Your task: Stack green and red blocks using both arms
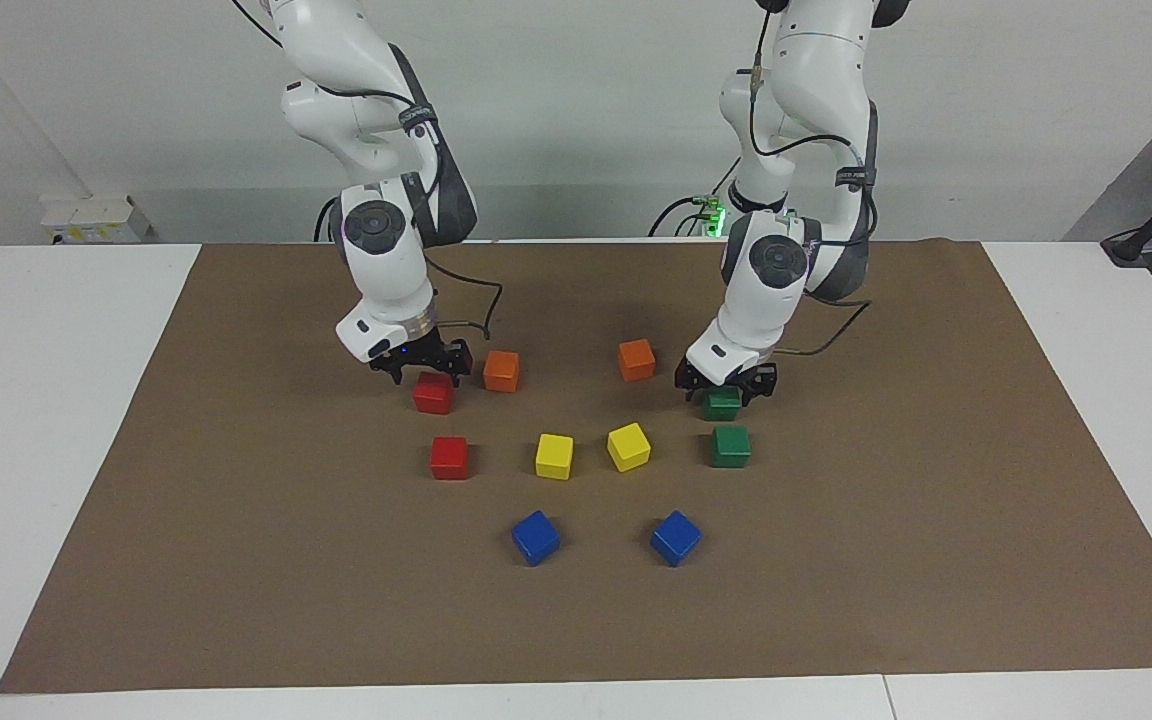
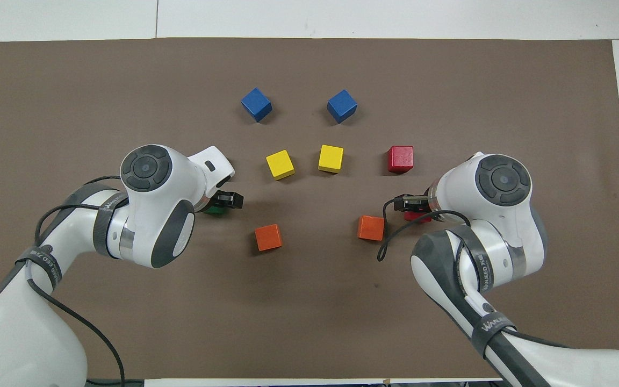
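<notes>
Two red blocks lie toward the right arm's end of the mat. My right gripper (image 1: 423, 370) (image 2: 413, 205) hangs open just over the one nearer the robots (image 1: 433, 394) (image 2: 416, 217). The other red block (image 1: 449, 457) (image 2: 400, 159) lies free, farther out. Two green blocks lie toward the left arm's end. My left gripper (image 1: 725, 385) (image 2: 223, 201) is open and low, with its fingers on either side of the top of the nearer green block (image 1: 723, 404) (image 2: 215, 211). The farther green block (image 1: 731, 446) lies free and is hidden under the left wrist in the overhead view.
Two orange cubes (image 1: 501, 371) (image 1: 637, 360) lie between the grippers. Two yellow cubes (image 1: 554, 456) (image 1: 629, 446) sit mid-mat, and two blue cubes (image 1: 535, 537) (image 1: 676, 537) lie farthest from the robots. All rest on a brown mat (image 1: 236, 560) on a white table.
</notes>
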